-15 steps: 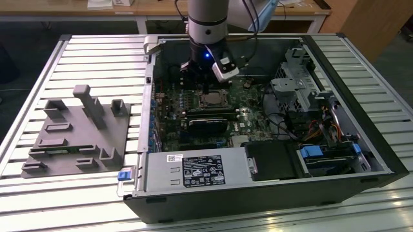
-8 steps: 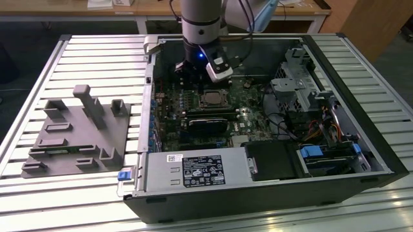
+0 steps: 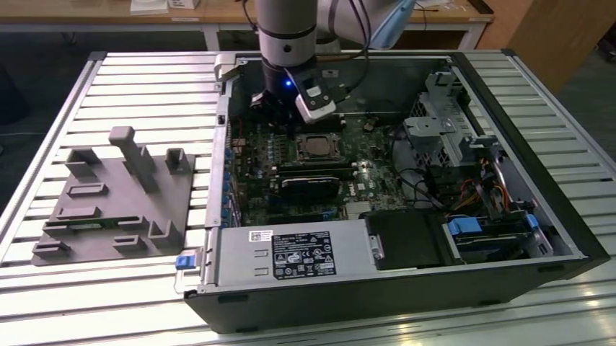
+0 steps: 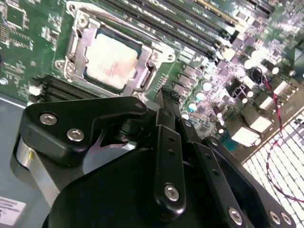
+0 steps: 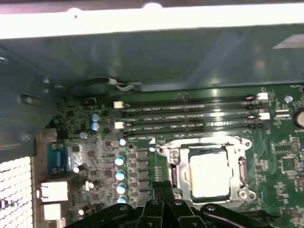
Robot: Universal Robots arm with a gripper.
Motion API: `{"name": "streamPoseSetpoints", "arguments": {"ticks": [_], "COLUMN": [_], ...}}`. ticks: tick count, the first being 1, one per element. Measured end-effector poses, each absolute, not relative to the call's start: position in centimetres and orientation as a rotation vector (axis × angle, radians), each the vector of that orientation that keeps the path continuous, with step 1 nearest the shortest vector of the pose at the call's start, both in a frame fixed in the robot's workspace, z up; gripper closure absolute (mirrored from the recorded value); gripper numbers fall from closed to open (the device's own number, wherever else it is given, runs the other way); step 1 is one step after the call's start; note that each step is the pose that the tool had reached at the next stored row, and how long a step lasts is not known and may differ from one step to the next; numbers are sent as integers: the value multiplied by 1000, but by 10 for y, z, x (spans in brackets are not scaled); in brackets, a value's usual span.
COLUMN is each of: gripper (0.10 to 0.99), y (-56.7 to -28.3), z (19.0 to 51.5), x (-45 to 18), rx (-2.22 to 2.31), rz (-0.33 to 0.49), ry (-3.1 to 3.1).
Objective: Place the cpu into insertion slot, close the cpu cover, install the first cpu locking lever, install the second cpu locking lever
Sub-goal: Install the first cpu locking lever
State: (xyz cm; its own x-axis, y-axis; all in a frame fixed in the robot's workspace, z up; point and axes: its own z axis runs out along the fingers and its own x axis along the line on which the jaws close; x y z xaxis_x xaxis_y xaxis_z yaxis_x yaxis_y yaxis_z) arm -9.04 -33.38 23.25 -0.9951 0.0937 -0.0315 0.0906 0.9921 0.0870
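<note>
This looks like a robotics lab or workshop. An open computer case (image 3: 385, 288) lies on its side on a slatted metal table (image 3: 144, 79), and a robot arm (image 3: 287, 36) reaches down into it. Beside the case, on the exterior view's left, sits a grey holder block (image 3: 115, 202). Behind the case stands a wooden workbench (image 3: 221, 14) on white legs.

Finding: no print can be read anywhere. A black label (image 3: 301, 257) with white print and symbols sits on the grey power supply box (image 3: 241, 265), its characters too small to make out. A small white sticker (image 3: 262, 235) sits just beside that label's upper corner. In the second wrist view, a white label corner (image 4: 10, 207) carries faint, unreadable lines.
</note>
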Motion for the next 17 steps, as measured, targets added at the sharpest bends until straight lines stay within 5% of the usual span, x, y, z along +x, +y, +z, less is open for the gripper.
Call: {"name": "streamPoseSetpoints", "arguments": {"ticks": [17], "gripper": [980], "y": [-334], "z": [233], "x": [-101], "rx": [147], "rz": [419], "ry": [3083]}}
